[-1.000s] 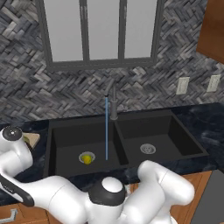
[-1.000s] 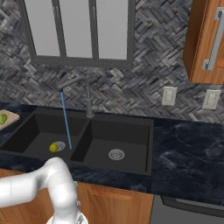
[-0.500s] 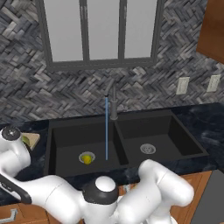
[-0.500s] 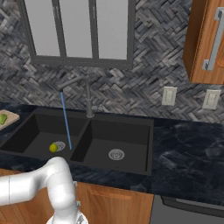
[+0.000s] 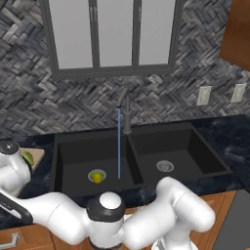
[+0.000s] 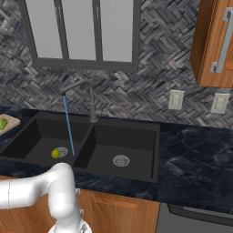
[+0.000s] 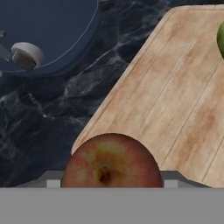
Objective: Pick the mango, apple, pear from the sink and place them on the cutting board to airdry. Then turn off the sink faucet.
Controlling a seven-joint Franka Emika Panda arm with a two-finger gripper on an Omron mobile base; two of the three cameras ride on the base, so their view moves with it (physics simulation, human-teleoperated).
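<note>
My gripper (image 7: pixel 111 183) is shut on the red apple (image 7: pixel 111 161), holding it just above the near corner of the tan cutting board (image 7: pixel 175 100). A green fruit, apparently the mango (image 7: pixel 221 37), lies on the board (image 5: pixel 35 155) at its far side. The yellow-green pear (image 5: pixel 97 177) (image 6: pixel 55 154) rests on the drain of the left basin of the black sink (image 5: pixel 146 132). Water (image 5: pixel 118 141) runs from the sink faucet (image 5: pixel 126 114) into that basin.
A dark blue bowl (image 7: pixel 48 30) holding a white mushroom (image 7: pixel 26 54) stands on the marbled counter beside the board. The right basin's drain (image 5: pixel 165 166) is bare. Wall outlets (image 5: pixel 203 95) sit on the stone backsplash, and a wooden cabinet (image 6: pixel 214 43) hangs at the right.
The arm's elbow has crept slightly left; the apple stays in the gripper and the water keeps running.
</note>
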